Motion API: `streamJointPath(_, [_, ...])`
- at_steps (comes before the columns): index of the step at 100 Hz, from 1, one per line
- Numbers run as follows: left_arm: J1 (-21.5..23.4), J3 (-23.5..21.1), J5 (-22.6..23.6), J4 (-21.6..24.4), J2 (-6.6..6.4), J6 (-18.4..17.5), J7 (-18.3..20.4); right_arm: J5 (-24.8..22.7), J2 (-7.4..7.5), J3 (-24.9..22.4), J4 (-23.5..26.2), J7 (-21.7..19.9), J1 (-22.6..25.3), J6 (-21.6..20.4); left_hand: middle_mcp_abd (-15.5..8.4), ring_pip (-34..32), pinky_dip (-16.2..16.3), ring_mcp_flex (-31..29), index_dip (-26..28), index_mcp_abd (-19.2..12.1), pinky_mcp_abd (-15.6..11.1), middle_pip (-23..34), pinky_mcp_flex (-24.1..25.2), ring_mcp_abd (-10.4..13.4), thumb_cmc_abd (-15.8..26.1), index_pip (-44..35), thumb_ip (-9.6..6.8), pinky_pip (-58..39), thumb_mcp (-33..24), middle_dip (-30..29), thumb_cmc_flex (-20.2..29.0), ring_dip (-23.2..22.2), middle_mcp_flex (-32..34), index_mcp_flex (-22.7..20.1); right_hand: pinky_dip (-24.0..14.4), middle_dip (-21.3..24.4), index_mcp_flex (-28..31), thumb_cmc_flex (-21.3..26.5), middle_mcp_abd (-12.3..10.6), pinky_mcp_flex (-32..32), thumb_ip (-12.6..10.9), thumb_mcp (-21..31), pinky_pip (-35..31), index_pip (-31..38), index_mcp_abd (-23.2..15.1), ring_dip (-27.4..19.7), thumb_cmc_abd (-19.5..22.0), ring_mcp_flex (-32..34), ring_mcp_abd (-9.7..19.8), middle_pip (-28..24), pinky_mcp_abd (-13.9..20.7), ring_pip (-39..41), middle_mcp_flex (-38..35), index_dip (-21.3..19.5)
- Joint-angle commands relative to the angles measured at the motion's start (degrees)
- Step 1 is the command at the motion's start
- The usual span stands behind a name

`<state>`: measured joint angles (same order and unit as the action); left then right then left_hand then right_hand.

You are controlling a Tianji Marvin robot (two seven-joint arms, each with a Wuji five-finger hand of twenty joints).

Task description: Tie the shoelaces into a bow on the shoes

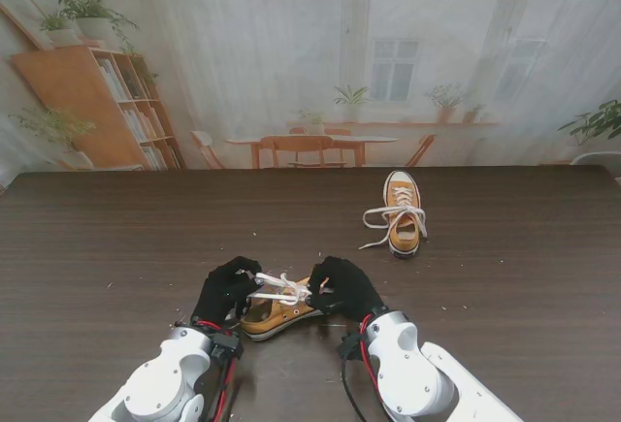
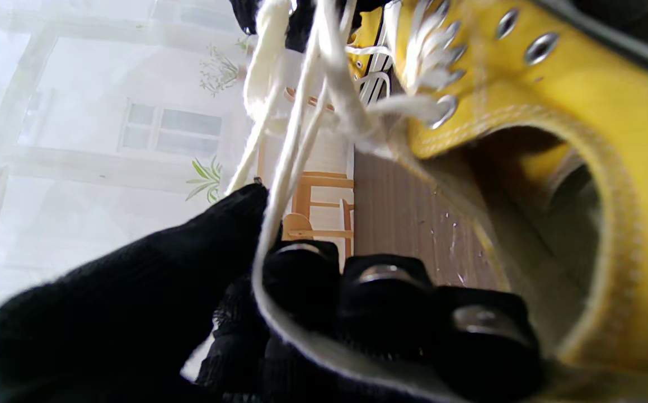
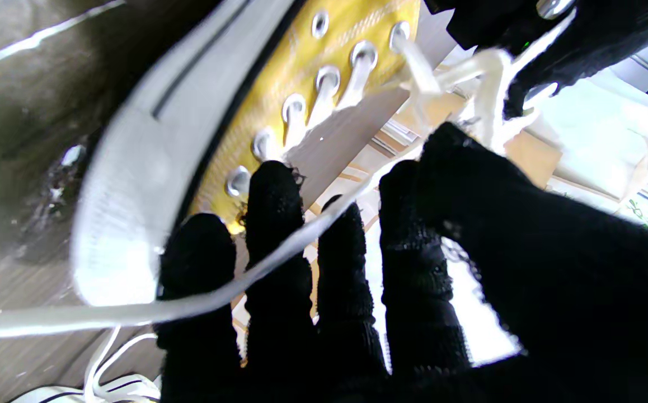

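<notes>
Near shoe (image 1: 275, 315) upright on counter (image 1: 116, 238), between both hands. Left hand (image 1: 226, 289) curled, thumb and fingers (image 2: 301, 274) pinching white lace (image 1: 279, 288). Right hand (image 1: 344, 288) pinching other strand, another run across its spread fingers (image 3: 273, 224). Second shoe (image 1: 403, 212) well apart, farther right, laces loose.

Both five-fingered hands wear black knitted gloves: the left hand (image 1: 229, 289) and the right hand (image 1: 343, 286) look alike. In the left wrist view, shiny silver metal caps (image 2: 383, 273) show at the knuckles. Behind each glove sits a rounded, glossy white plastic forearm shell, the left forearm (image 1: 163, 383) and the right forearm (image 1: 412, 372). Red and black cables (image 1: 363, 340) run along the wrists at the shells' inner sides.
</notes>
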<state>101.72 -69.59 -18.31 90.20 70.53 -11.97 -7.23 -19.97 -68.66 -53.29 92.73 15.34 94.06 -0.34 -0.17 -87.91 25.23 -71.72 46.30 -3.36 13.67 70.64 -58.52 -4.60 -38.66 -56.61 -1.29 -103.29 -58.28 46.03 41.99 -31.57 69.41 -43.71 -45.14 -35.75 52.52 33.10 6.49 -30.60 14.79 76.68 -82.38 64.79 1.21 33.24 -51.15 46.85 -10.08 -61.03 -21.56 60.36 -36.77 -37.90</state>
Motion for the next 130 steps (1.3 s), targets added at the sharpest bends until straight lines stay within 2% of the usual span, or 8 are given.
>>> streamJointPath(1, [0.9,-0.6,-0.9,0.1,-0.22,1.6,0.4,0.2,-0.2,0.1,-0.2,-0.2,0.0,0.3,-0.9,-0.8,1.4,-1.3,-0.9,-6.5,7.5,-0.5,-2.3,-0.4,1.3,-1.5,-1.69,-7.4,0.8,1.2,2.6,0.6,0.1,1.0,0.6,0.5,2.9,1.2,-1.0,-0.7,-0.8,0.4,-1.2,0.8,-5.4,-1.1,-0.1,1.4,0.1,0.2,-0.2,0.5,-1.1,0.1])
streamJointPath(52, [1.3,-1.4,-1.1,0.5,-0.7,3.7,2.6,4.2,-1.53,-0.6,-0.1,3.2,1.2,-1.3,-0.1,-0.5,1.5,-1.2,-3.0,-6.5,7.6,-1.2,-2.2,-0.9,1.8,-1.3,-1.79,-7.3,2.8,1.2,3.3,0.7,-0.1,1.0,1.5,-0.3,6.8,0.6,-1.4,-2.7,1.8,-2.9,-2.1,-0.6,-16.9,-1.1,-3.8,4.8,-2.4,1.4,-2.2,1.3,-7.0,9.6])
streamJointPath(79, [2.2,-2.0,0.2,2.0,-0.75,5.2,1.8,3.9,-1.56,-1.5,1.2,3.8,2.5,0.4,1.3,0.2,1.5,-0.3,-6.4,-7.1,7.5,-2.6,-1.6,-1.6,2.0,0.1,-0.91,-6.8,6.2,1.0,4.2,0.8,-0.8,0.5,1.6,-0.7,10.1,1.3,-1.9,-3.2,2.6,-1.4,-2.3,-1.1,-16.2,-1.1,-8.6,5.4,-2.7,1.9,-2.6,1.1,-8.2,13.6])
streamJointPath(98, [3.9,-2.9,1.7,5.0,-0.95,8.1,1.3,3.9,-1.46,-1.7,1.6,3.5,2.9,1.1,6.4,3.3,7.1,7.4,-7.8,-7.4,7.3,-12.3,6.7,-4.2,3.9,0.9,-0.59,-3.9,10.7,4.7,5.4,-1.7,-7.8,1.4,2.2,-0.9,10.0,0.7,-2.2,-1.1,2.7,-1.4,-0.3,-0.7,-16.3,-2.0,-8.4,3.4,-3.1,2.3,-3.1,-1.7,-6.3,14.6])
streamJointPath(104, [4.4,-3.3,1.7,5.8,-1.05,8.8,1.5,4.2,-1.43,-1.7,1.9,3.3,3.1,1.5,7.7,3.6,7.6,8.6,-7.7,-7.4,7.2,-13.6,7.7,-4.5,4.2,0.9,-0.55,-3.7,10.9,4.8,5.3,-1.8,-9.1,1.6,3.5,-1.2,9.8,0.7,-2.1,1.8,2.5,-1.5,3.6,-0.6,-16.6,-3.5,-8.1,1.6,-4.0,2.4,-4.3,-6.2,-4.8,14.5])
streamJointPath(114, [5.0,-3.8,1.0,7.1,-1.26,10.1,2.5,4.3,-1.42,-1.8,2.1,3.2,3.3,1.7,9.5,6.8,11.8,15.0,-6.4,-7.4,9.2,-23.1,13.2,-7.6,5.0,1.1,-0.95,1.2,11.7,8.3,5.8,-3.9,-13.0,2.1,6.9,-0.7,9.5,0.5,-2.0,6.6,2.0,-2.2,11.5,-1.0,-17.4,-6.5,-7.0,-0.8,-5.5,3.5,-6.3,-14.6,-2.8,13.4])
streamJointPath(120, [5.2,-4.0,1.0,7.4,-1.4,10.4,3.0,4.3,-1.41,-1.9,2.2,3.2,3.3,1.8,11.2,13.6,16.0,23.8,-5.6,-7.6,12.5,-31.9,21.9,-11.1,5.5,1.4,-1.11,10.6,12.5,10.9,6.0,-6.6,-17.3,2.6,8.8,0.5,9.2,0.4,-1.9,8.5,1.9,-2.3,15.2,-1.0,-17.4,-8.0,-6.6,-1.7,-5.9,4.8,-7.0,-19.2,-1.9,13.0])
streamJointPath(130, [5.4,-4.2,0.7,7.7,-1.48,10.8,3.5,4.2,-1.33,-2.1,2.4,3.0,3.6,1.9,12.6,24.1,20.1,34.8,-4.8,-7.5,13.9,-36.4,34.7,-13.7,5.9,1.6,-1.25,22.1,13.0,8.7,6.4,-8.5,-24.6,2.9,10.5,2.0,9.1,0.4,-1.6,10.8,1.7,-2.1,18.3,-1.1,-17.3,-9.2,-6.4,-3.3,-6.1,6.4,-7.1,-23.1,-0.9,12.5])
